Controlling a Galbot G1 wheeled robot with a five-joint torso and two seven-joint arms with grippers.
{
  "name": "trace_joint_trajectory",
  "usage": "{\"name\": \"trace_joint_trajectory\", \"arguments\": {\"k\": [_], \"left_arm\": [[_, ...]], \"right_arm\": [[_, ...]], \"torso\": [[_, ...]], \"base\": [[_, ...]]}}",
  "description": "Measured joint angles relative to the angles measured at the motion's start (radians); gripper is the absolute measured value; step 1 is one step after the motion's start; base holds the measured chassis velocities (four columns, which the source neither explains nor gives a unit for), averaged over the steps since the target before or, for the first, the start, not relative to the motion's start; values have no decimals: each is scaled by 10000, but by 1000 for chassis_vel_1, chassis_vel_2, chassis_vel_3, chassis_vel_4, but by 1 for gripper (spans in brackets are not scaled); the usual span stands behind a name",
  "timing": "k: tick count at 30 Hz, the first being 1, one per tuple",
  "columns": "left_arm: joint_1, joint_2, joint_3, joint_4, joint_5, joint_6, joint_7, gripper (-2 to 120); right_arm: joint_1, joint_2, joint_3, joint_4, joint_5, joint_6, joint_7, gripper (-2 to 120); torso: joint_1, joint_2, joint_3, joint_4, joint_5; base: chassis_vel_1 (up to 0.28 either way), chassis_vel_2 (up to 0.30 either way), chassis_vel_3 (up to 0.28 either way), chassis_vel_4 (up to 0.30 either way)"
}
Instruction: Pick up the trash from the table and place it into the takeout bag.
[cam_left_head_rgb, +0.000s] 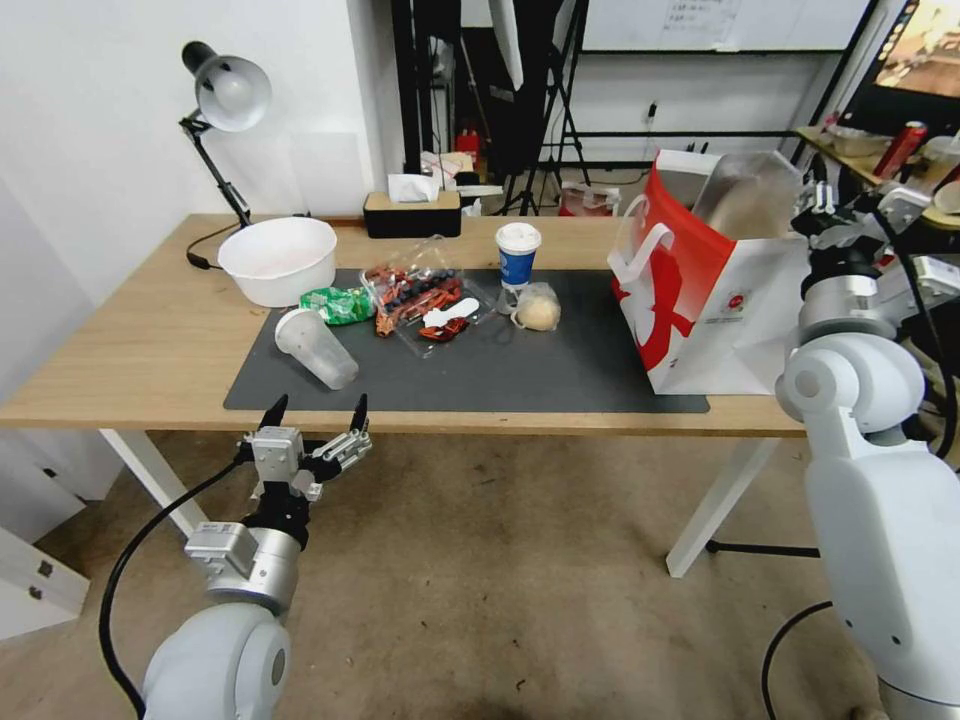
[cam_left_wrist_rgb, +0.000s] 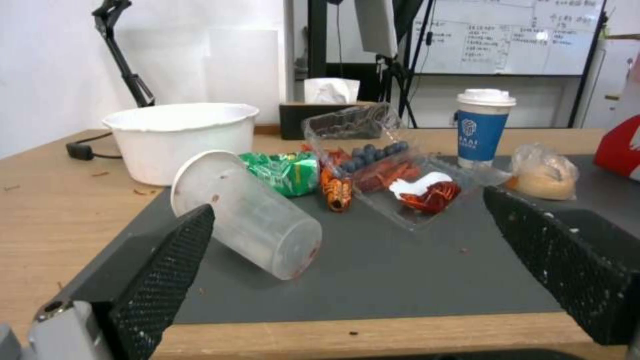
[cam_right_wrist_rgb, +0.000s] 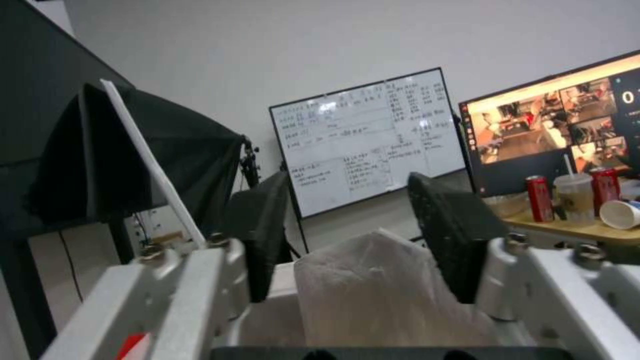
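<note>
Trash lies on the table's (cam_left_head_rgb: 130, 350) dark mat. A translucent plastic cup (cam_left_head_rgb: 318, 348) (cam_left_wrist_rgb: 250, 216) rests on its side. Beside it are a green snack wrapper (cam_left_head_rgb: 338, 305) (cam_left_wrist_rgb: 285, 171), a blue-white paper cup (cam_left_head_rgb: 517, 255) (cam_left_wrist_rgb: 483, 127) and a wrapped beige ball (cam_left_head_rgb: 538, 308) (cam_left_wrist_rgb: 545, 175). A round white container (cam_left_head_rgb: 278, 258) stands behind them. My left gripper (cam_left_head_rgb: 315, 418) (cam_left_wrist_rgb: 347, 260) hangs open just before the table's front edge, facing the tipped cup. The takeout bag (cam_left_head_rgb: 715, 300) stands at the right. My right gripper (cam_left_head_rgb: 822, 200) (cam_right_wrist_rgb: 347, 190) is at its far rim, opening over the pale bag material (cam_right_wrist_rgb: 380, 290).
An open clear clamshell (cam_left_head_rgb: 425, 295) (cam_left_wrist_rgb: 393, 170) with blueberries and red scraps lies mid-mat. A desk lamp (cam_left_head_rgb: 228, 95) and a tissue box (cam_left_head_rgb: 412, 208) stand along the back edge. Behind the table are tripods and a side table with cans (cam_right_wrist_rgb: 539, 197).
</note>
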Motion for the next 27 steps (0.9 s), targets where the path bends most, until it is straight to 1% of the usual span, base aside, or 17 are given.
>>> {"name": "trace_joint_trajectory", "arguments": {"k": [2,3,4,5,6,7,8,9,12,13,16,17,20,22,24,25,27], "left_arm": [[-6,8,-1,-1,0,-2,5,100],[-6,8,-1,-1,0,-2,5,100],[-6,17,-2,0,0,-5,7,100],[-3,52,-3,0,1,-36,12,100],[-3,52,-3,0,1,-36,12,100],[-1,68,-5,12,1,-73,12,100],[2,69,-7,26,0,-102,12,100],[2,69,-7,26,0,-102,12,100],[35,92,-19,91,-8,-197,2,100],[35,92,-19,91,-8,-197,2,100],[43,99,-20,144,-18,-265,-6,100],[43,99,-20,144,-18,-265,-6,100],[58,106,-19,209,-28,-317,-9,100],[58,111,-18,221,-30,-330,-10,100],[63,117,-17,239,-35,-351,-14,100],[63,117,-17,239,-35,-351,-14,100],[70,126,-17,250,-39,-378,-18,100]], "right_arm": [[-216,-14,35,415,628,138,-210,65],[-216,-14,35,415,628,138,-210,65],[-463,-14,45,806,1236,240,-504,69],[-1325,-44,-19,1800,2157,275,-1227,83],[-1325,-44,-19,1800,2157,275,-1227,83],[-2056,-88,-256,2530,2077,159,-1567,91],[-2312,-99,-369,2752,1893,117,-1637,96],[-2312,-99,-369,2752,1893,117,-1637,96],[-3721,-162,-788,3403,312,122,-1981,100],[-3721,-162,-788,3403,312,122,-1981,100],[-4924,-161,-1112,3468,-1319,441,-1944,100],[-4924,-161,-1112,3468,-1319,441,-1944,100],[-6075,30,-1653,3488,-2609,847,-1316,100],[-6281,102,-1790,3416,-2868,999,-1162,100],[-6802,374,-2170,3052,-3628,1515,-717,100],[-6802,374,-2170,3052,-3628,1515,-717,100],[-7215,612,-2537,2732,-4152,1929,-428,100]], "torso": [[0,0,0,0,1],[0,0,0,0,1],[0,0,0,0,0],[0,0,-1,0,2],[0,0,-1,0,2],[-1,0,-2,-2,0],[-1,1,-2,-1,0],[-1,1,-2,-1,0],[-1,1,-2,-1,1],[-1,1,-2,-1,1],[-1,1,-2,-1,2],[-1,1,-2,-1,2],[-1,1,-2,-1,0],[-1,1,-2,-1,-1],[-1,0,-1,0,1],[-1,0,-1,0,1],[-1,0,0,0,2]], "base": [[0,0,0,0],[0,0,0,0],[0,0,0,0],[0,0,0,0],[0,0,0,0],[0,0,0,0],[0,0,0,0],[0,0,0,0],[0,0,0,0],[0,0,0,0],[0,0,0,0],[0,0,0,0],[0,0,0,0],[0,0,0,0],[0,0,0,0],[0,0,0,0],[0,0,0,0]]}}
